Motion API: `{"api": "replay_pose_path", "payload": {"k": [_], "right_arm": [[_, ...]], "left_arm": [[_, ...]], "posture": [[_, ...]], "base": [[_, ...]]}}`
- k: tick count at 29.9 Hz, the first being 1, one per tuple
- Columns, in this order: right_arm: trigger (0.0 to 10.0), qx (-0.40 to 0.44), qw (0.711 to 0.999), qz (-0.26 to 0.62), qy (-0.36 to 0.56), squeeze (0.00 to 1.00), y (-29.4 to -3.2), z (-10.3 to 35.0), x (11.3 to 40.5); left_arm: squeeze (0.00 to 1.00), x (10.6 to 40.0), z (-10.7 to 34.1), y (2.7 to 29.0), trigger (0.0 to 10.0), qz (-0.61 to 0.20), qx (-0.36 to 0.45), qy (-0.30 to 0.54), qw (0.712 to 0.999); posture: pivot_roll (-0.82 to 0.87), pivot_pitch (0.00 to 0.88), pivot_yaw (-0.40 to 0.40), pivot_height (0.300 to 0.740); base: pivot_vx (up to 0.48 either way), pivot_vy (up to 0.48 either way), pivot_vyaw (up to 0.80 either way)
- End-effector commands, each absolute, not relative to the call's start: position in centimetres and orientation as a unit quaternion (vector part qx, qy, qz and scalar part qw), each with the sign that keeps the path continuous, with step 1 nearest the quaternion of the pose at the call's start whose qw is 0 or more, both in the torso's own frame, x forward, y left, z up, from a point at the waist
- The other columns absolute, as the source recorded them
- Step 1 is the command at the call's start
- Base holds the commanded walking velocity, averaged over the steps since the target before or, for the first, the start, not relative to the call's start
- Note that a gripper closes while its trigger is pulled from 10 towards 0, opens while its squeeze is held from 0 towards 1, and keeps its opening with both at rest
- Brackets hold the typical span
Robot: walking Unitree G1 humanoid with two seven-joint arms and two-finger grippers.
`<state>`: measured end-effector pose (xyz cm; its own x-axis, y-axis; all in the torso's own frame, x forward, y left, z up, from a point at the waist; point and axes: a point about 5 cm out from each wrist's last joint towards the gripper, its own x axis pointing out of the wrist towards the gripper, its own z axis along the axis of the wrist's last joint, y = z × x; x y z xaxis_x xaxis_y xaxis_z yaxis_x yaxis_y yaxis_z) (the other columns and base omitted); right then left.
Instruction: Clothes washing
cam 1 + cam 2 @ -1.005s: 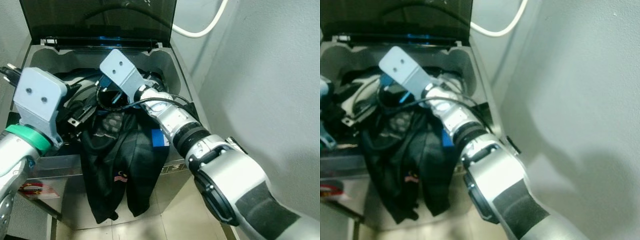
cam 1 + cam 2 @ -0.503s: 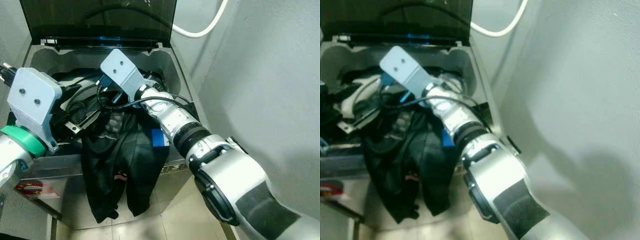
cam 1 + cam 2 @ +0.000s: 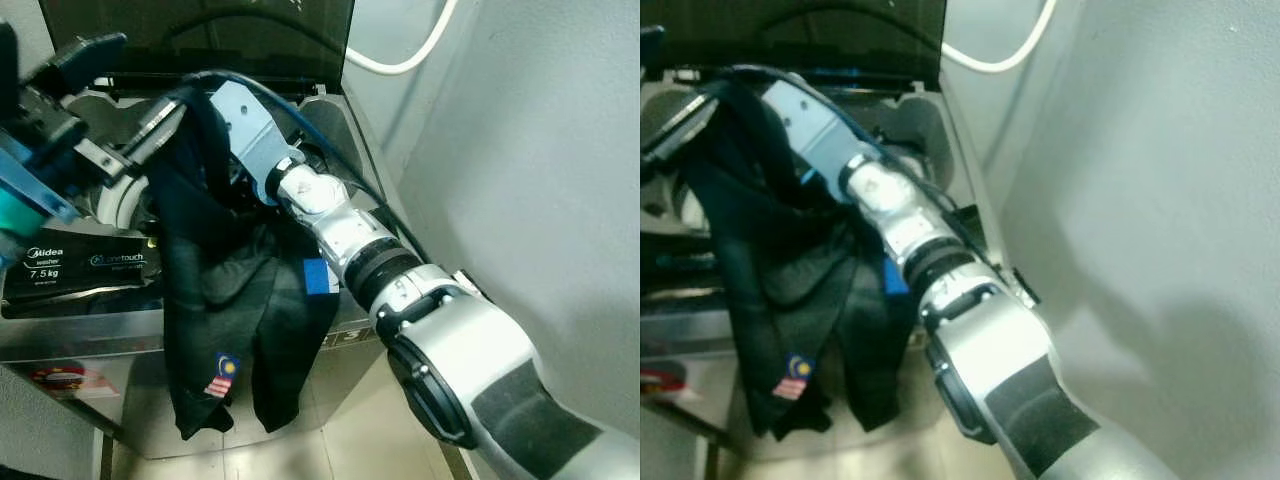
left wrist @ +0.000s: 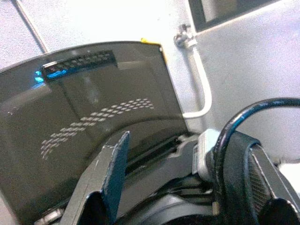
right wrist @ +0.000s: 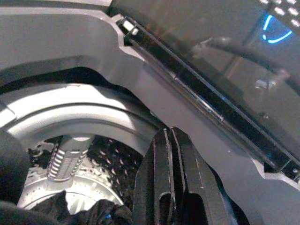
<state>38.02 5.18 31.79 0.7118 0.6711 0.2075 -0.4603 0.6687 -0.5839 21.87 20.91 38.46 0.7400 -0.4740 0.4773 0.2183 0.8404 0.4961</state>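
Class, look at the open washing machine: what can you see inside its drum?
Inside the drum is a ribbed grey strip on the side wall, with a bit of dark cloth low down. The right gripper and the hanging black garment hide the rest.

Black garment point(image 3: 225, 300): matt cloth. Washing machine point(image 3: 330, 130): smooth grey plastic top; lid point(image 3: 200, 35): glossy dark panel; drum point(image 5: 70, 159): perforated shiny metal.
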Motion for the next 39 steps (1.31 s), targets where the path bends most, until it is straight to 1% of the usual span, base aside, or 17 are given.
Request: {"api": "replay_pose_path", "payload": {"k": [1, 2, 3, 5, 9, 10, 13, 14, 15, 17, 23, 26, 28, 32, 34, 36, 39], "right_arm": [[10.0, -0.266, 0.89, 0.323, -0.183, 0.0, 5.0, 30.4, 38.2], [10.0, -0.266, 0.89, 0.323, -0.184, 0.0, 5.0, 30.4, 38.2], [10.0, -0.266, 0.89, 0.323, -0.184, 0.0, 5.0, 30.4, 38.2], [10.0, -0.265, 0.89, 0.323, -0.184, 0.0, 5.0, 30.4, 38.2], [10.0, -0.265, 0.89, 0.323, -0.185, 0.0, 4.9, 30.4, 38.2], [10.0, -0.266, 0.889, 0.323, -0.185, 0.0, 4.8, 30.4, 38.3], [10.0, -0.266, 0.89, 0.322, -0.185, 0.0, 4.8, 30.4, 38.3], [10.0, -0.266, 0.89, 0.321, -0.185, 0.0, 4.7, 30.4, 38.3], [10.0, -0.266, 0.89, 0.321, -0.185, 0.0, 4.7, 30.4, 38.3], [10.0, -0.266, 0.89, 0.321, -0.186, 0.0, 4.7, 30.5, 38.3], [10.0, -0.266, 0.89, 0.321, -0.186, 0.0, 4.7, 30.5, 38.3], [10.0, -0.265, 0.89, 0.32, -0.187, 0.0, 4.7, 30.5, 38.4], [10.0, -0.265, 0.89, 0.32, -0.187, 0.0, 4.7, 30.5, 38.4], [10.0, -0.264, 0.89, 0.321, -0.188, 0.0, 4.8, 30.5, 38.3], [10.0, -0.264, 0.89, 0.321, -0.188, 0.0, 4.8, 30.5, 38.3], [10.0, -0.264, 0.89, 0.322, -0.189, 0.0, 4.8, 30.6, 38.3], [10.0, -0.263, 0.889, 0.322, -0.189, 0.0, 4.8, 30.6, 38.3]], "left_arm": [[0.0, 21.8, 37.7, 22.5, 10.0, -0.142, 0.241, -0.296, 0.913], [0.0, 22.5, 36.2, 22.7, 10.0, -0.129, 0.279, -0.263, 0.915], [0.0, 22.5, 36.2, 22.7, 10.0, -0.129, 0.279, -0.263, 0.915], [0.0, 23.5, 33.8, 22.9, 10.0, -0.109, 0.32, -0.217, 0.916], [0.0, 24.3, 31.6, 23.2, 10.0, -0.094, 0.313, -0.176, 0.929], [0.0, 24.5, 30.5, 22.9, 10.0, -0.108, 0.306, -0.155, 0.933], [0.0, 24.6, 29.8, 22.6, 10.0, -0.13, 0.291, -0.143, 0.937], [0.0, 24.4, 28.7, 21.9, 10.0, -0.17, 0.261, -0.122, 0.942], [0.0, 24.4, 28.7, 21.9, 10.0, -0.17, 0.261, -0.122, 0.942], [0.0, 24.0, 27.6, 21.0, 10.0, -0.209, 0.243, -0.098, 0.942], [0.0, 23.6, 26.6, 20.6, 10.0, -0.232, 0.236, -0.087, 0.94], [0.0, 23.1, 26.4, 19.5, 10.0, -0.25, 0.251, -0.106, 0.929], [0.0, 23.1, 26.4, 19.5, 10.0, -0.25, 0.251, -0.106, 0.929], [0.0, 22.9, 27.8, 18.8, 10.0, -0.233, 0.282, -0.152, 0.918], [0.0, 22.9, 27.8, 18.8, 10.0, -0.233, 0.282, -0.152, 0.918], [0.0, 22.7, 28.1, 18.3, 10.0, -0.236, 0.312, -0.161, 0.906], [0.0, 22.6, 28.1, 18.2, 10.0, -0.239, 0.319, -0.16, 0.903]], "posture": [[0.2, 0.144, -0.078, 0.74], [0.21, 0.144, -0.078, 0.74], [0.21, 0.144, -0.078, 0.74], [0.2, 0.144, -0.078, 0.74], [0.2, 0.144, -0.078, 0.74], [0.19, 0.145, -0.079, 0.74], [0.19, 0.144, -0.077, 0.74], [0.19, 0.144, -0.077, 0.74], [0.19, 0.144, -0.077, 0.74], [0.19, 0.143, -0.075, 0.74], [0.19, 0.143, -0.075, 0.74], [0.2, 0.142, -0.076, 0.74], [0.2, 0.142, -0.076, 0.74], [0.2, 0.14, -0.077, 0.74], [0.2, 0.14, -0.077, 0.74], [0.2, 0.139, -0.076, 0.74], [0.2, 0.139, -0.076, 0.74]], "base": [[0.0, 0.0, 0.0], [0.0, 0.0, 0.0], [0.0, 0.0, 0.0], [0.0, 0.0, 0.0], [0.0, 0.0, 0.0], [0.0, 0.0, 0.0], [0.0, 0.0, 0.0], [0.0, 0.0, 0.0], [0.0, 0.0, 0.0], [0.0, 0.0, 0.0], [0.0, 0.0, 0.0], [0.0, 0.0, 0.0], [0.0, 0.0, 0.0], [0.0, 0.0, 0.0], [0.0, 0.0, 0.0], [0.0, 0.0, 0.0], [0.0, 0.0, 0.0]]}}
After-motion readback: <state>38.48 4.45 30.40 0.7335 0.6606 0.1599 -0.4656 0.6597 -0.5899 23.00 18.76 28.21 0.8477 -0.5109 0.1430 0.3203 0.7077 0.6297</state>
